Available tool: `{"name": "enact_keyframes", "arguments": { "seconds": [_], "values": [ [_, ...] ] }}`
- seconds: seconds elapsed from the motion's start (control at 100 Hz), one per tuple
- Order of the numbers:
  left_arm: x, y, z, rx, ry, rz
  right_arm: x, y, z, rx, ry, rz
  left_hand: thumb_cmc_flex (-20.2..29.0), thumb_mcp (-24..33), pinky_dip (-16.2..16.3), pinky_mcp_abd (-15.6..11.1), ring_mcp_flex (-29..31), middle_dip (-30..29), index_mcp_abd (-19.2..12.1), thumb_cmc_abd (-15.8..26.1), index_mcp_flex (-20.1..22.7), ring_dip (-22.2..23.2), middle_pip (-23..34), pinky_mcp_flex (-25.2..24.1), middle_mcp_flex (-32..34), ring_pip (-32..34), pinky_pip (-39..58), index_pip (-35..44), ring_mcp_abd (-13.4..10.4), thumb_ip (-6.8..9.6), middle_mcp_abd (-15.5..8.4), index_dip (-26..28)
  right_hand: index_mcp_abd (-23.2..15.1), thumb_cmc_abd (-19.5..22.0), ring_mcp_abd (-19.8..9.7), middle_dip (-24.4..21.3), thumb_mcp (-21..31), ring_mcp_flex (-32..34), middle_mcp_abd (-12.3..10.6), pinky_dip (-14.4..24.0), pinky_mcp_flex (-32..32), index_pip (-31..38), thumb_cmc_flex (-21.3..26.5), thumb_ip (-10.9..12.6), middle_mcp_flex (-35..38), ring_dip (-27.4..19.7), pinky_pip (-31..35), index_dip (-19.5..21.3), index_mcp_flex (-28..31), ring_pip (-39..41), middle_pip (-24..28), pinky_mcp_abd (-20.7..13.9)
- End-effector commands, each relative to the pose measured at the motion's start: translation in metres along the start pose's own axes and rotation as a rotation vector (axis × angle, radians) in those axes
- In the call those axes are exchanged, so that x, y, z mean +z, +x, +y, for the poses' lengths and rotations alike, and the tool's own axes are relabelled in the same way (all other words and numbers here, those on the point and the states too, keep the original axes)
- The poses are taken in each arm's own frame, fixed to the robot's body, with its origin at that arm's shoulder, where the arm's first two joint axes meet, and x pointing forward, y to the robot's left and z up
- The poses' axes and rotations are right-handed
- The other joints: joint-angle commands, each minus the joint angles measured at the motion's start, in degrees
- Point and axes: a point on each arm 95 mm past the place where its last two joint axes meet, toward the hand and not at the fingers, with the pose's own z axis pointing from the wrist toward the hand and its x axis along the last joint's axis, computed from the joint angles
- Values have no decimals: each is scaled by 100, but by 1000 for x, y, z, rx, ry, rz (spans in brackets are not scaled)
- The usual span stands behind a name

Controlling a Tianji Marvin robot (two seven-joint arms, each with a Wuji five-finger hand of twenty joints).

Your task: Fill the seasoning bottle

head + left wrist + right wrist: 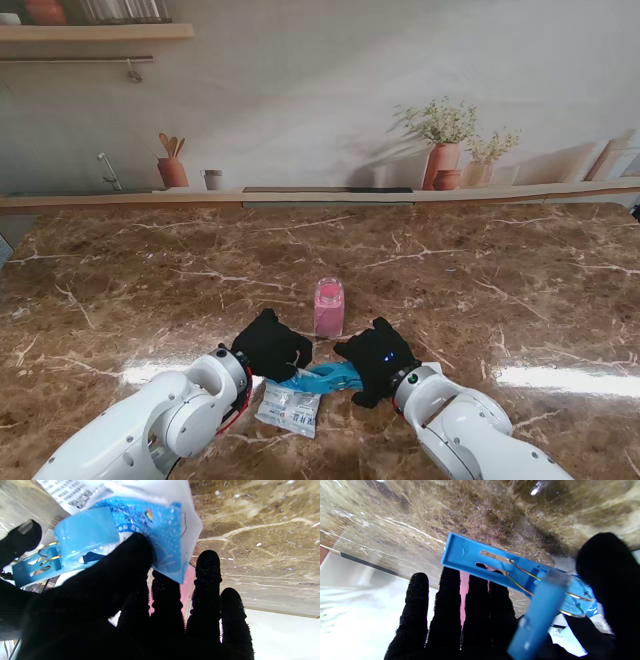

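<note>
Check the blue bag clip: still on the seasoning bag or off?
On. The blue bag clip grips the seasoning bag in the left wrist view; the right hand is part open around its handles, the left hand is letting go of the bag.

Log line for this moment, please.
left hand: letting go of bag | right hand: on blue clip | clip: on bag | pink bottle: upright, untouched

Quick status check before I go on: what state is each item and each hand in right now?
Seasoning bottle: upright on the table, pink, apart from both hands.
Seasoning bag: clipped shut.
Blue clip: clamped on the bag.
Left hand: letting go of the bag.
Right hand: part open at the clip.
</note>
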Motion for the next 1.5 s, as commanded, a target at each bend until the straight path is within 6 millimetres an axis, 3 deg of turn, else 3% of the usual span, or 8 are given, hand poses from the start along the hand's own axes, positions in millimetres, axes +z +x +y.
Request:
{"name": "enact_keyframes", "arguments": {
  "seconds": [0.0,0.29,0.43,0.71,0.9,1.07,1.26,1.49],
  "values": [
    [-1,-2,2,9,0,-1,-5,3,-2,30,14,-10,67,75,104,-24,-211,-194,-522,404,90,-100,-212,-129,-140,-189,-104,373,68,234,16,-347,216,47,214,-213,-57,-269,191,-133,-145,-89,-319,152,-187,-248,-195,-115,-219,-203,-185,166],
    [-3,-5,-2,-15,11,-15,-19,2,6,200,13,-22,-788,-960,135,-65,-725,-2872,494,224,-444,-591,82,-344,-1803,-737,-412,-986,26,571,367,-1886,392,417,414,-969,-438,-717,481,-595,-328,-210,-254,224,-613,-852,-657,-303,-530,-526,-688,157],
    [-7,-8,-6,-39,47,-35,-29,1,15,239,-33,-37,-1428,-951,66,-88,-986,-3115,786,563,-452,-735,-84,-485,-2103,-982,-685,-1542,17,1050,380,-2061,372,593,408,-1121,-631,-763,486,-756,-326,-199,-188,264,-663,-959,-712,-320,-532,-529,-696,126],
    [-18,-20,-26,-130,241,-126,-52,-13,25,295,-115,-139,-1739,-1858,-184,47,-942,-3196,832,759,-337,-966,-103,-253,-2156,-1087,-1025,-1415,46,1165,472,-1841,363,1109,387,-1206,-1644,-765,483,-987,-348,-168,-293,881,-653,-1015,-643,-358,-498,-500,-635,106],
    [-16,-35,-32,-308,325,-192,-63,-22,24,365,-137,-182,-1834,-2181,-1086,242,-723,-3523,1200,568,-1084,-2194,-382,580,-2712,-1823,-912,-1542,6,1189,719,-1500,373,1050,379,-1244,-1517,-879,492,-1070,-407,-186,-243,900,-723,-1062,-754,-364,-549,-569,-689,39],
    [-6,-51,-31,-484,253,-184,-64,-26,22,375,-141,-202,-1588,-3303,-2440,-452,-2142,-4393,1818,507,-2381,-3460,-893,-20,-4358,-2754,-1669,-3566,-383,1230,784,-3135,334,1014,360,-1247,-1515,-919,471,-1095,-446,-170,-193,897,-712,-1079,-781,-353,-526,-572,-674,66],
    [15,-65,-26,-605,160,-119,-63,-27,21,379,-148,-217,-1527,-3547,-3177,-908,-3686,-5126,1550,321,-3466,-3954,-1600,-438,-5668,-3233,-3576,-4390,-864,1178,430,-3667,283,990,351,-1231,-1519,-930,452,-1091,-469,-143,-162,897,-668,-1079,-771,-340,-477,-557,-639,101],
    [47,-75,-17,-718,114,-34,-61,-29,19,390,-156,-237,-1702,-3096,-2318,-1190,-4202,-5059,925,76,-3859,-4031,-2506,-471,-6013,-3598,-5256,-5060,-1135,1073,118,-4027,239,967,279,-1182,-1527,-937,393,-1065,-507,-120,-123,898,-592,-1063,-745,-331,-423,-540,-590,127]
  ]
}}
